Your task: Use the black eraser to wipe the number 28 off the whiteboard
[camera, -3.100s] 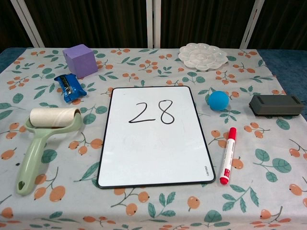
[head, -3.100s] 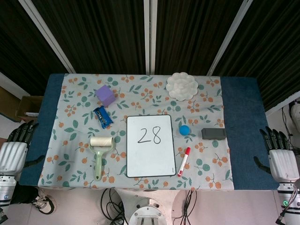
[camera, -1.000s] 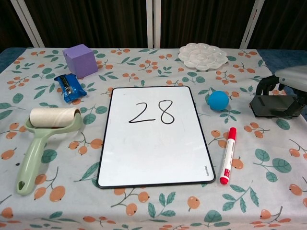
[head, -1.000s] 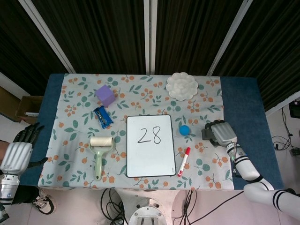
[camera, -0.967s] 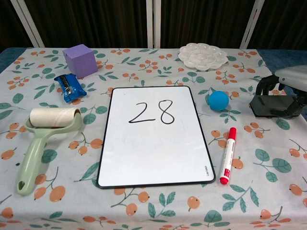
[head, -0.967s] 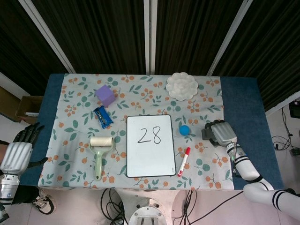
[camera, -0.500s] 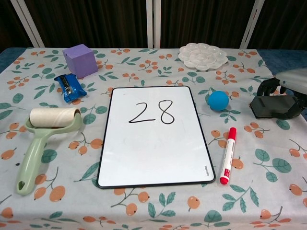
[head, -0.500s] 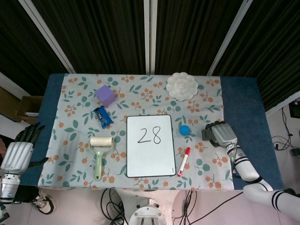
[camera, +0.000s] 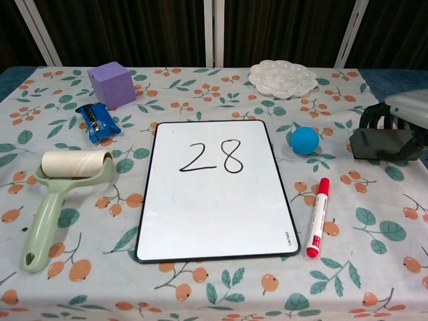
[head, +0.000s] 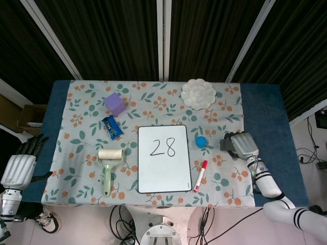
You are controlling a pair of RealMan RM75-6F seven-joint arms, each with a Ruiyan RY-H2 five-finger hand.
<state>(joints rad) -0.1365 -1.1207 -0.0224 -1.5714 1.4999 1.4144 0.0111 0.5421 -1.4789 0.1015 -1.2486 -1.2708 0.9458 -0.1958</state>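
The right hand lies palm-down over the black rectangular eraser, to the right of the white rectangular whiteboard with a thin black frame; its dark fingers curl down over the eraser's top edge, so it grips the eraser; from the chest view the eraser's base appears to sit on or just above the cloth, and I cannot tell which; the white forearm runs from the hand down toward the table's near right corner. The left hand hangs off the table's left edge, well apart from the whiteboard, back of the hand up, dark fingers straight and slightly spread, holding nothing.

The whiteboard lies flat near the table's middle, with "28" handwritten in black on its upper half; small print at its lower right corner is too small to read. Just right of the whiteboard lie a small blue ball and, nearer the front edge, a red-capped marker pen with a white barrel; left of the whiteboard rest a pale green lint roller, a blue wrapped packet and a purple cube; behind the whiteboard to the right sits a white flower-shaped paint palette; all lie on the floral tablecloth.
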